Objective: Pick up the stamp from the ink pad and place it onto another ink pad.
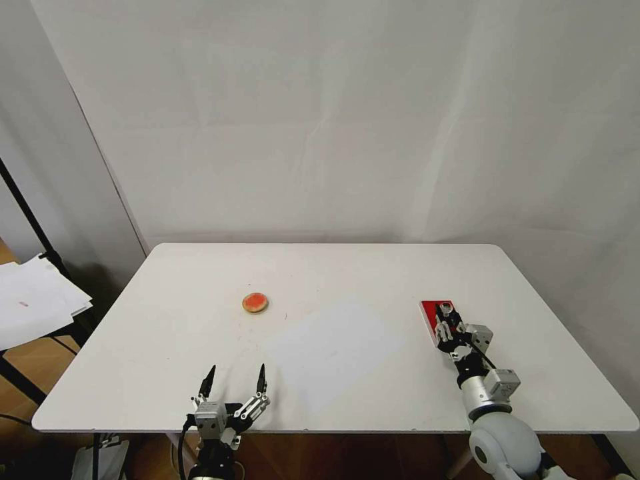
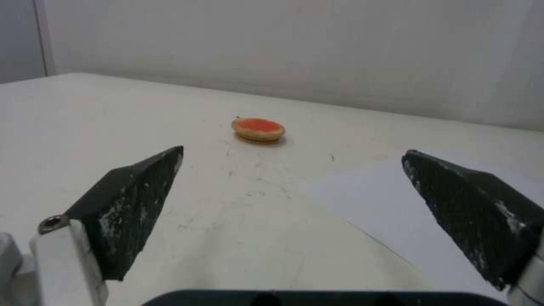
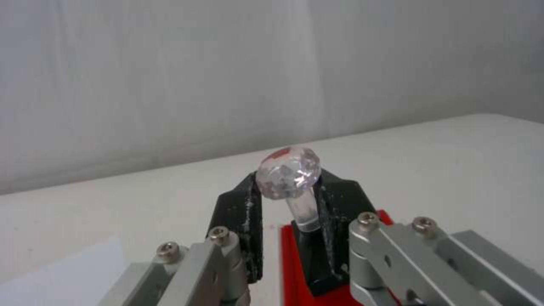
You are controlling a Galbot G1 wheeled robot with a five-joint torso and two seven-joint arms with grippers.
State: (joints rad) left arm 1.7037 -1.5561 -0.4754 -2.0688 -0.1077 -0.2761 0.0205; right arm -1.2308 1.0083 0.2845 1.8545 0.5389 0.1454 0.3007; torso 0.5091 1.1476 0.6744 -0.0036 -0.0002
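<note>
Stamp (image 3: 290, 178) with faceted clear knob and black base, lifted above red ink pad (image 1: 432, 312), right gripper (image 3: 289, 199) jaws clenched around it, left gripper (image 2: 292, 199) jaws released near round orange pad (image 2: 258, 128), wrist view alone revealing knob facets

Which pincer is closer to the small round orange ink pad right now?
Left. The left pincer hovers open at the table's near edge, facing the round orange ink pad. The right pincer is far across the table, shut on the stamp over the red ink pad.
</note>
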